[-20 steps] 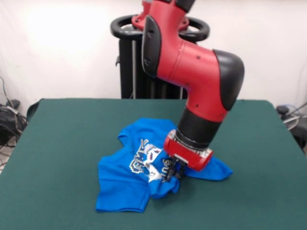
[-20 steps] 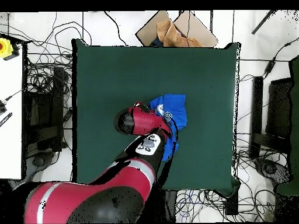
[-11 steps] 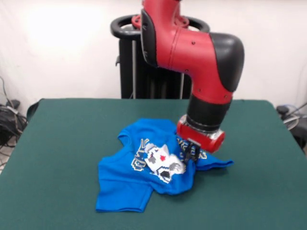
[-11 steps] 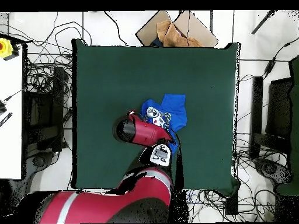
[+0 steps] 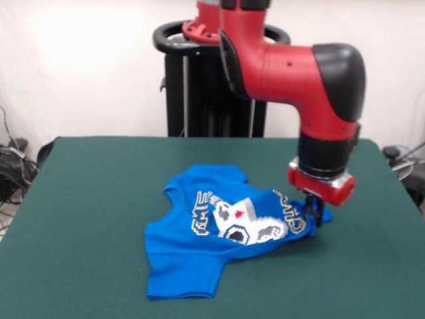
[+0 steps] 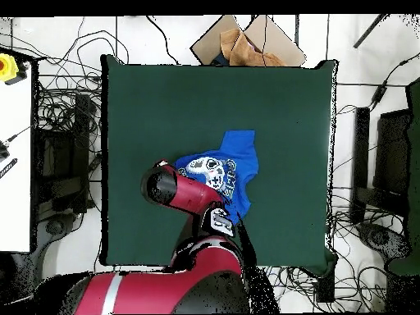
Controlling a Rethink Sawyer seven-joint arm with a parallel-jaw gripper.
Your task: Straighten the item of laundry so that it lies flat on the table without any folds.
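The item of laundry (image 5: 182, 262), a bright blue T-shirt with a white pixel print, lies crumpled on the green table (image 5: 80, 199), right of centre in the front view. Its right edge is stretched out and lifted slightly. My gripper (image 5: 314, 214) hangs from the red arm at that right edge and is shut on the blue cloth. A sleeve lies fairly flat at the front left. In the overhead view the shirt (image 6: 231, 168) shows beside the arm's red wrist, which hides the gripper. The table (image 6: 164, 98) is far larger than the shirt.
A black stand (image 5: 199, 100) rises behind the table's far edge. Cables (image 5: 10, 166) lie off the left side. In the overhead view a cardboard box (image 6: 246, 45) sits beyond the table's top edge and a white bench (image 6: 12, 164) stands at the left.
My gripper has travelled to the right in the front view, pulling the shirt's edge with it. The shirt has stretched out wider and more of the white print shows.
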